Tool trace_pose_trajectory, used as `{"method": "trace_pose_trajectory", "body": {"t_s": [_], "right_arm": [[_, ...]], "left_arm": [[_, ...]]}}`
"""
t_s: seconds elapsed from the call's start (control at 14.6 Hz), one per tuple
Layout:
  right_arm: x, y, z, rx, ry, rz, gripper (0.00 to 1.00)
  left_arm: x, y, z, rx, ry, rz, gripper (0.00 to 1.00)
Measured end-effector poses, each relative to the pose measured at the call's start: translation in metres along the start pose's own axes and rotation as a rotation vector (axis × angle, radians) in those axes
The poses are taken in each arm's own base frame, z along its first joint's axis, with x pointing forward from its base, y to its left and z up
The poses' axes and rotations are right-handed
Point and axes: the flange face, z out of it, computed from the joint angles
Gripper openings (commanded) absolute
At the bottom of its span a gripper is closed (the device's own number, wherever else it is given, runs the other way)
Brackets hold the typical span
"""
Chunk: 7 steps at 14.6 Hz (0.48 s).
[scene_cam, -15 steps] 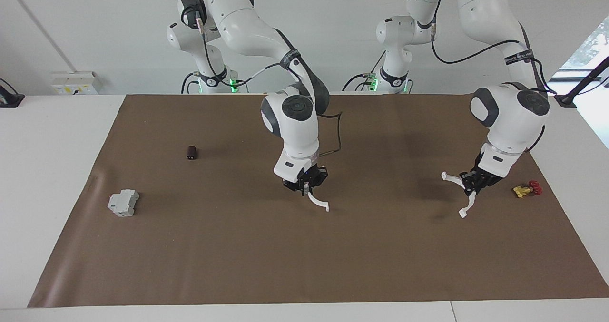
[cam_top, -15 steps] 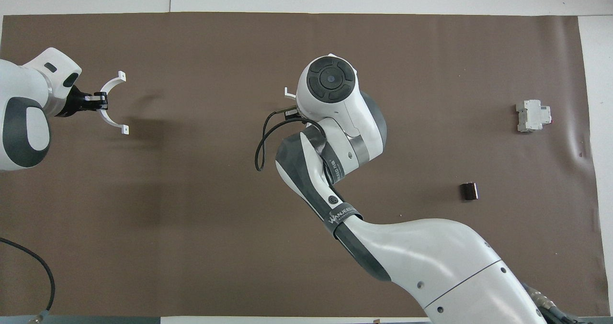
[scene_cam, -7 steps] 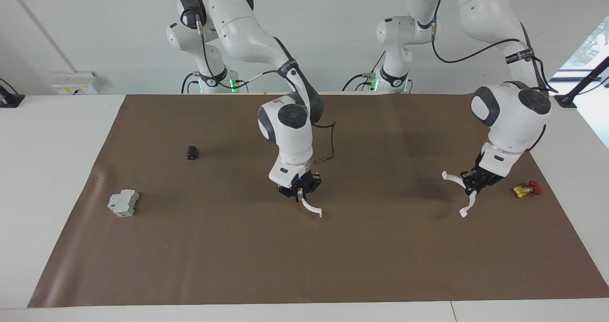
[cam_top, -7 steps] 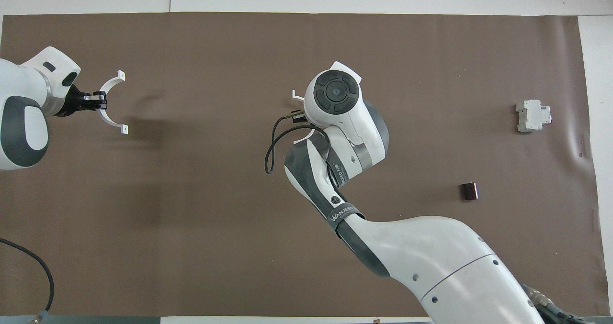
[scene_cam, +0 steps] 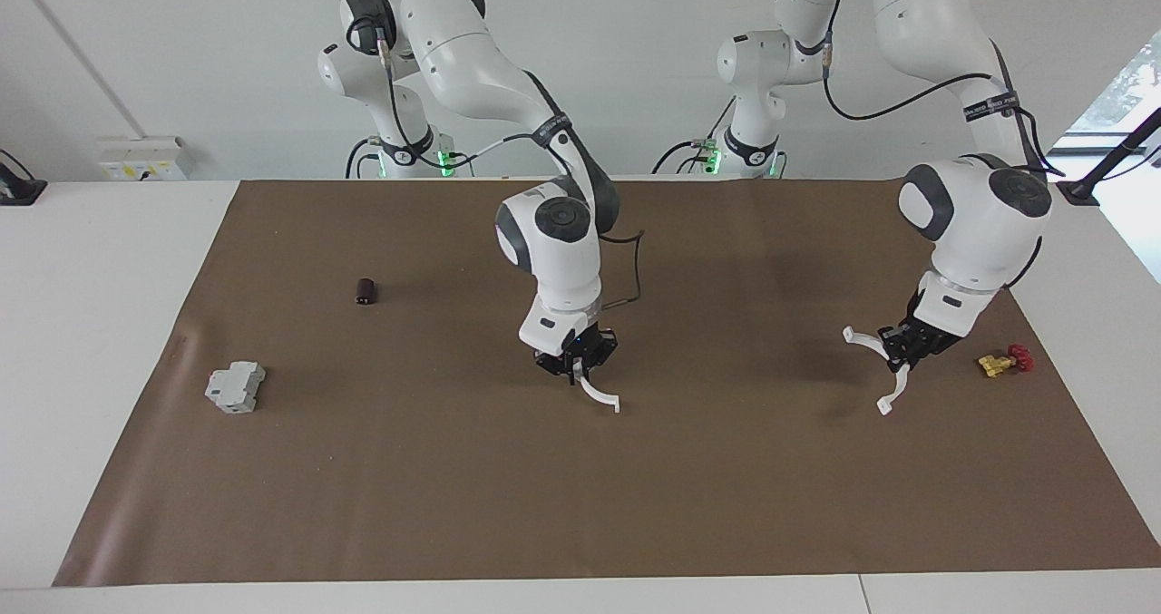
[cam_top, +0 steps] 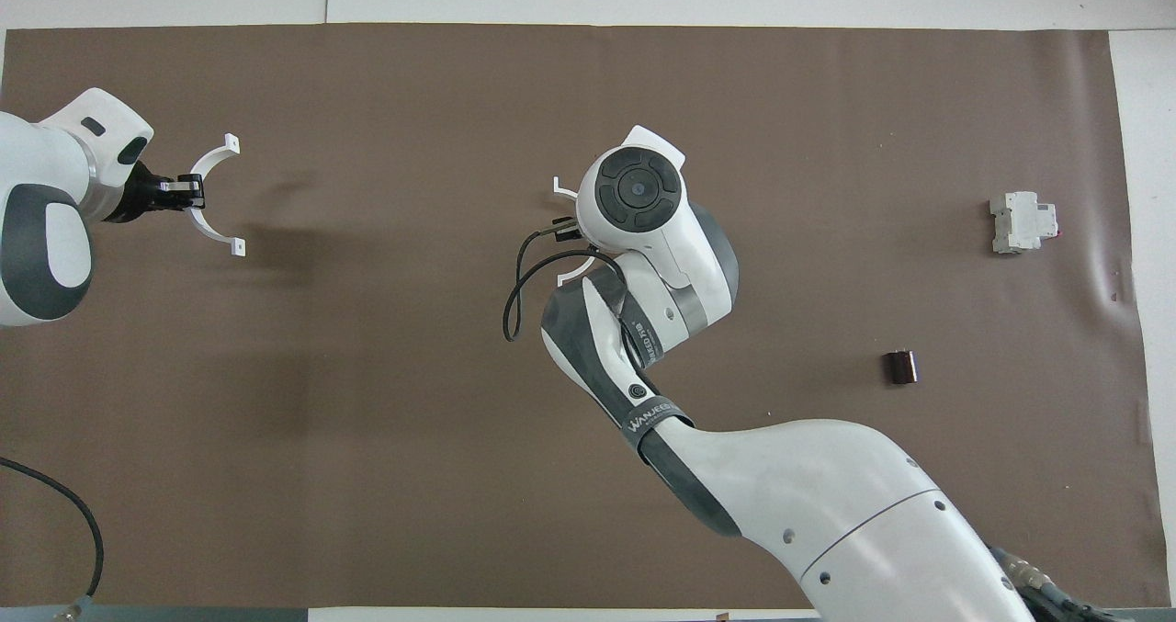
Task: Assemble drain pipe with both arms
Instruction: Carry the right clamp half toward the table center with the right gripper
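The drain pipe is in two thin white half-rings, one in each gripper. My left gripper (scene_cam: 893, 353) (cam_top: 195, 205) is shut on the middle of one half-ring (scene_cam: 862, 340) (cam_top: 209, 231), held above the mat at the left arm's end of the table. My right gripper (scene_cam: 578, 374) is shut on the other half-ring (scene_cam: 600, 396), low over the middle of the mat. In the overhead view the right wrist hides that gripper, and only the two ends of its half-ring (cam_top: 559, 184) show. The two halves are far apart.
A small yellow-and-red valve (scene_cam: 1002, 360) lies on the mat beside the left gripper. A grey boxy block (scene_cam: 235, 386) (cam_top: 1022, 222) and a small dark cylinder (scene_cam: 365, 291) (cam_top: 900, 367) lie toward the right arm's end. A brown mat (scene_cam: 580, 505) covers the table.
The right wrist has turned and its gripper has sunk slightly toward the mat with its half-ring. The left arm has barely moved.
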Motion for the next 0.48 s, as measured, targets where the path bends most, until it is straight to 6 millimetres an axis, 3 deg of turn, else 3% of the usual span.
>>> {"method": "trace_pose_trajectory", "body": {"t_s": [0.34,0.48], "right_arm": [[-0.008,-0.015,0.013,0.01,0.022,-0.023,0.04],[-0.009,-0.015,0.015,0.01,0.021,-0.024,0.34]], "left_arm": [[0.0,0.005,0.0,-0.002,0.0,0.007,0.0],[0.0,0.009,0.0,-0.003,0.001,0.014,0.0]]}}
